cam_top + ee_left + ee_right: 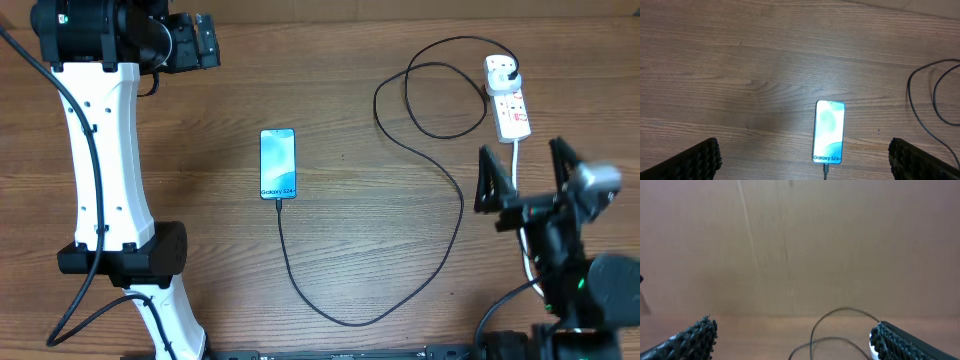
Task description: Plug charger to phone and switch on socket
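Slim black-edged smartphone w/ cyan screen (278, 164) lies flat. Thin black charger cable (461, 205) is in its bottom port, looping right of the phone to the small white extension strip (514, 112). Right gripper (522, 165), jaws spread & empty, hangs right of the phone by that strip. Left gripper (805, 160), spread, empty, sits well left of phone.

Overhead top-down, wrists oblique; phone (278, 164) shared

One phone (278, 163), one charger (350, 324), one socket (512, 110) with one white cord (516, 158), one worktop (330, 60), and two tools: left tool (805, 157), right tool (527, 173)
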Controlling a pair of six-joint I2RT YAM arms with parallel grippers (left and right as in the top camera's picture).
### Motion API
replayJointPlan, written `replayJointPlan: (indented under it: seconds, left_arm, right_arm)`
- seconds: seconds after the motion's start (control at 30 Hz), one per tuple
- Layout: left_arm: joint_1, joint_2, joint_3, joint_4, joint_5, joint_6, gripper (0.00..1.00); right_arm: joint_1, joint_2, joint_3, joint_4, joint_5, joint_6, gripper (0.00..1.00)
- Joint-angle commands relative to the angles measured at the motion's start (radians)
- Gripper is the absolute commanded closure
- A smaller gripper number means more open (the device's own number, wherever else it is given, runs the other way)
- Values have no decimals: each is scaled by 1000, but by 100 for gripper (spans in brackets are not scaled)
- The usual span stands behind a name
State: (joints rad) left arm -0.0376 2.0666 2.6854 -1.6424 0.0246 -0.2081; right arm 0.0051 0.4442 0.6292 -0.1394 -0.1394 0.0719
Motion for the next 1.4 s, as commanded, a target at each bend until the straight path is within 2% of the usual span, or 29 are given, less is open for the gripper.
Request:
replayJointPlan:
  seconds: [0.0,0.23,0.5,0.8,1.13,1.37]
  left_arm:
    - [5,-19,13,0,-6,-9,0]
    - [5,-19,13,0,-6,-9,0]
    - [5,-19,13,0,-6,-9,0]
    - [5,-19,13,0,-6,-9,0]
    - [5,-19,13,0,-6,-9,0]
    - [4,-19,13,0,-6,-9,0]
  right_arm:
    - [13,-102,-130,59,58,-6,0]
    - [19,-256,-364,187,69,-6,0]
    - [41,-351,-547,326,71,6,0]
    - [40,-423,-623,307,68,6,0]
    - [41,-442,-621,64,30,10,0]
    - [40,-441,-621,65,31,9,0]
